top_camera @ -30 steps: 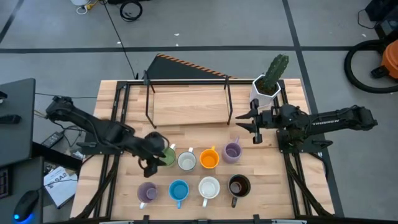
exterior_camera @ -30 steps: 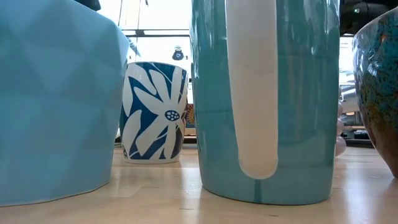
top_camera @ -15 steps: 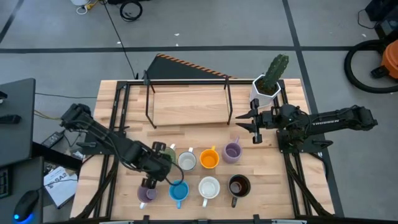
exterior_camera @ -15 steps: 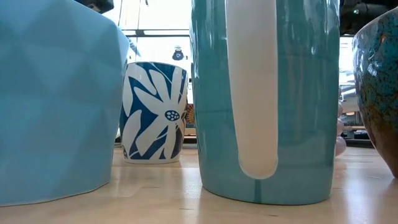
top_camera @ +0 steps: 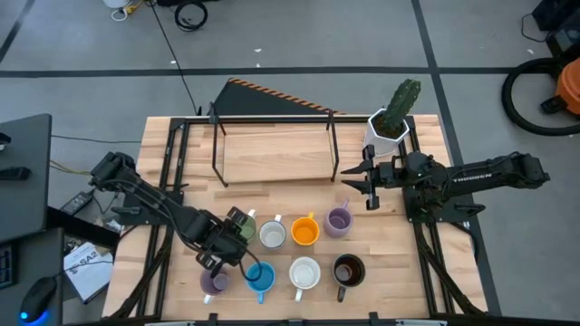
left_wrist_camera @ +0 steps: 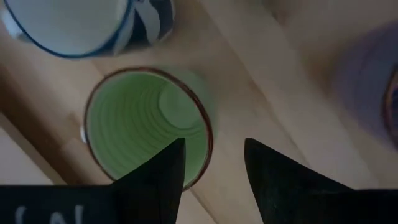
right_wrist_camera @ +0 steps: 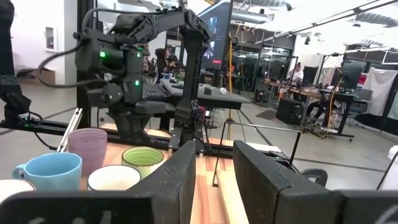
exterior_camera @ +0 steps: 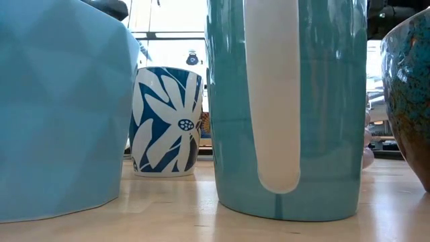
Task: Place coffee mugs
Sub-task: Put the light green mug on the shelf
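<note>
Eight coffee mugs stand upright in two rows on the wooden table (top_camera: 181,136). The far row is green (top_camera: 246,226), grey-white (top_camera: 273,234), orange (top_camera: 305,232) and lilac (top_camera: 338,220). The near row is lilac (top_camera: 214,282), blue (top_camera: 260,277), white (top_camera: 304,273) and dark (top_camera: 348,270). My left gripper (top_camera: 234,235) hangs open over the green mug (left_wrist_camera: 146,124), pointing steeply down. One finger (left_wrist_camera: 158,177) stands over the mug's mouth and the other (left_wrist_camera: 273,180) outside its wall; I see no touch. My right gripper (top_camera: 355,184) waits open and level at the right, near the cactus pot.
A black wire rack (top_camera: 272,136) stands over the far middle of the table. A white faceted pot with a cactus (top_camera: 390,122) sits at the far right, just behind my right arm. The grey-white mug (left_wrist_camera: 81,25) stands close beside the green one.
My left gripper has come down over the green mug. Its wrist has rolled, so the fingers now straddle the mug's wall. The mugs have kept their places.
</note>
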`<state>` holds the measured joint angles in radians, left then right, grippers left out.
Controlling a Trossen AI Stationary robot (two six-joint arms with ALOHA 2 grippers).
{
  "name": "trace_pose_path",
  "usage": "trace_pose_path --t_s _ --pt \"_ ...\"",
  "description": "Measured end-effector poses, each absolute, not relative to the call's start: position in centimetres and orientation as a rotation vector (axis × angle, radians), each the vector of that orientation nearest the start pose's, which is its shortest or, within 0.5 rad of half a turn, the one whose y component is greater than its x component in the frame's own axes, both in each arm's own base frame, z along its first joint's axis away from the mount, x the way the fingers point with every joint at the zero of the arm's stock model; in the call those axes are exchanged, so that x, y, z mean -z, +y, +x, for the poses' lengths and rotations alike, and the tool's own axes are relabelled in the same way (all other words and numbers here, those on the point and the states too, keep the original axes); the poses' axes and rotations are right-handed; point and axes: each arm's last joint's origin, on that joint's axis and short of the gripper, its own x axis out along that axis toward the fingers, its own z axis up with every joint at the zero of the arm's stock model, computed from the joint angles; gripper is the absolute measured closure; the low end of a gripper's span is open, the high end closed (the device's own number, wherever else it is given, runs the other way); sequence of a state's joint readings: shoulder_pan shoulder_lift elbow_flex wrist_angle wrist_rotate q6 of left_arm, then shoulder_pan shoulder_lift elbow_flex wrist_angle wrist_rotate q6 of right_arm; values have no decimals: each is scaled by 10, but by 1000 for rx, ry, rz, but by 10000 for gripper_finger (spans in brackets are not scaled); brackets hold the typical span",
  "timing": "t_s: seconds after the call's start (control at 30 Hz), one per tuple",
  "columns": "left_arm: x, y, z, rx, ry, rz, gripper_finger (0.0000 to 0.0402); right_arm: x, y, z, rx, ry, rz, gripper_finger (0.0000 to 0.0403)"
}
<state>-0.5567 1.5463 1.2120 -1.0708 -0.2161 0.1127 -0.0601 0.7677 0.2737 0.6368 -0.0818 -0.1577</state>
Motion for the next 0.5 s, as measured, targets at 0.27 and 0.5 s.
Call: trace_pose_path --t_s 0.27,0.5 --pt "-231 -138 238 346 1325 644 230 -237 -8 170 -9 -145 -170 289" --pt "-219 -135 237 339 1327 637 230 -238 -8 170 -8 -149 -170 289"
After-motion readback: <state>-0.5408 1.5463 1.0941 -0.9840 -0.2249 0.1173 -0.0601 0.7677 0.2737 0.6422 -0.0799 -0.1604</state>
